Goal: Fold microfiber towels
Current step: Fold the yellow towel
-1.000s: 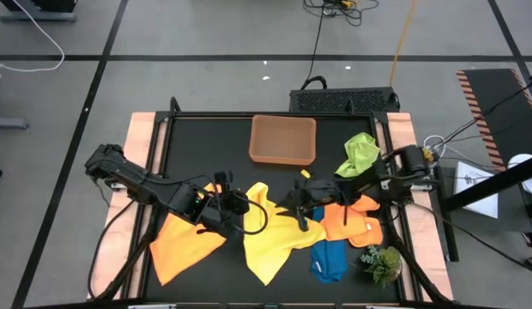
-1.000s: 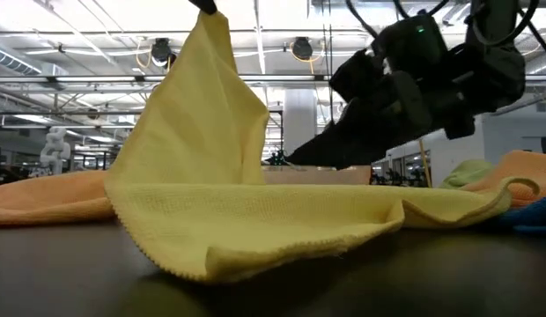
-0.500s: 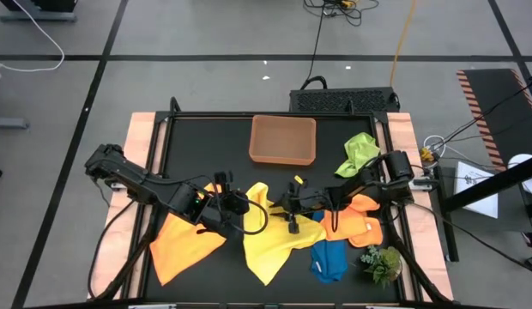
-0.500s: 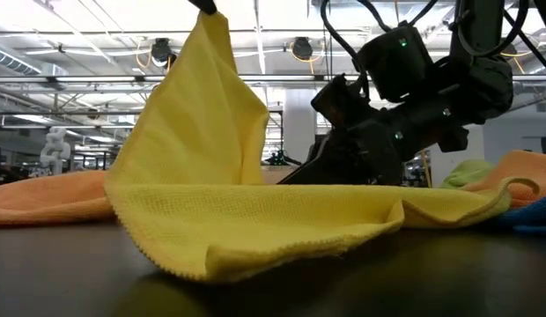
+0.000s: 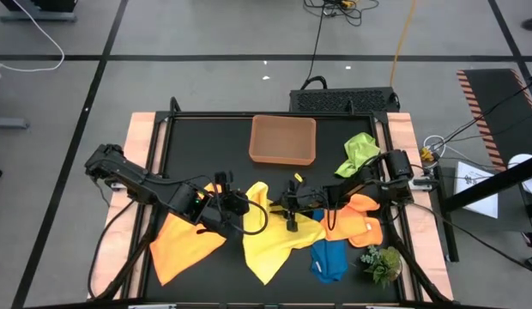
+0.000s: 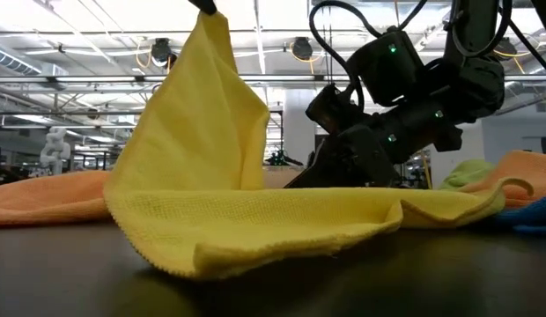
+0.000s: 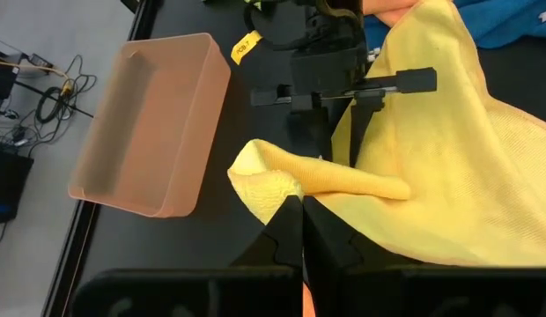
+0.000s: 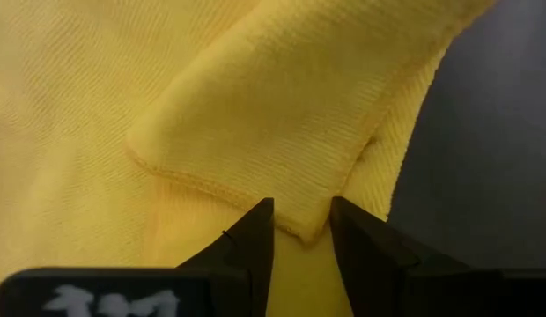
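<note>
Evidently the yellow towel (image 5: 279, 236) is the one being worked: it lies near the middle of the table (image 5: 197, 146), toward its front edge, with one corner pulled up off the surface. The left gripper (image 7: 295, 224) has its fingers pinched tight on that raised corner, and in the low view the cloth hangs from it like a tent, which keeps one edge taut and clear of the rest. The right gripper (image 8: 299, 229) reaches in from the right side, its fingers part-way apart with a hemmed fold of the same towel lying between the tips; whether they have bitten yet cannot be told, so this reads as a second grip being taken, not one made. Two held corners would let the arms carry one half over the other, which is likely why each arm sits at its own end of the cloth. The other towels lie out of the way: an orange towel (image 5: 184, 245) near the front left corner under the left arm, a second orange towel (image 5: 360, 223) and the blue towel (image 5: 330, 262) toward the front right, and the lime green towel (image 5: 360, 153) by the right edge. The tan tray (image 5: 283, 139) sits at the back edge and the plant sprig (image 5: 382, 262) at the front right corner.
</note>
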You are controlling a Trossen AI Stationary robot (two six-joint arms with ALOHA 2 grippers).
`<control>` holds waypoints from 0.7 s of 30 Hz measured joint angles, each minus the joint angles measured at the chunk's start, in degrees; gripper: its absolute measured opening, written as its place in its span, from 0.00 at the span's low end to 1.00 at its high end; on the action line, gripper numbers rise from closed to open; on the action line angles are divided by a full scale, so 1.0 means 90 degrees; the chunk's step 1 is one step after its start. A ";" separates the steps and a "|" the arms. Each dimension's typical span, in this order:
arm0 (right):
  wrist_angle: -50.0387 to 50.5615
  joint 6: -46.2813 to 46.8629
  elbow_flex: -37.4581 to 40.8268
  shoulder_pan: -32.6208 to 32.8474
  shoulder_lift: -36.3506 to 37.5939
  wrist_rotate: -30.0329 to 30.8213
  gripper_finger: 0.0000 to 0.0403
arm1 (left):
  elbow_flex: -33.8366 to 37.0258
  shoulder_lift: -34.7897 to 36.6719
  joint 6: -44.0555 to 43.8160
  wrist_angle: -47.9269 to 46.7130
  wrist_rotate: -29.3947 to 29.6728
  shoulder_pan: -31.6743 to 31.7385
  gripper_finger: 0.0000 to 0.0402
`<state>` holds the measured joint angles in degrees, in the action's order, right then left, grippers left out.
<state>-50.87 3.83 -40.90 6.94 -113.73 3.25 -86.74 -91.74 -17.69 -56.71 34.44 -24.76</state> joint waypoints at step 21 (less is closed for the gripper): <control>-0.0183 0.0043 -0.0074 0.0000 0.0009 -0.0036 0.00 | 0.0000 0.0000 -0.0002 -0.0007 -0.0177 -0.0001 0.01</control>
<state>-52.52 4.22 -41.56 6.94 -113.66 2.92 -86.74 -91.74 -17.72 -56.77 32.84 -24.77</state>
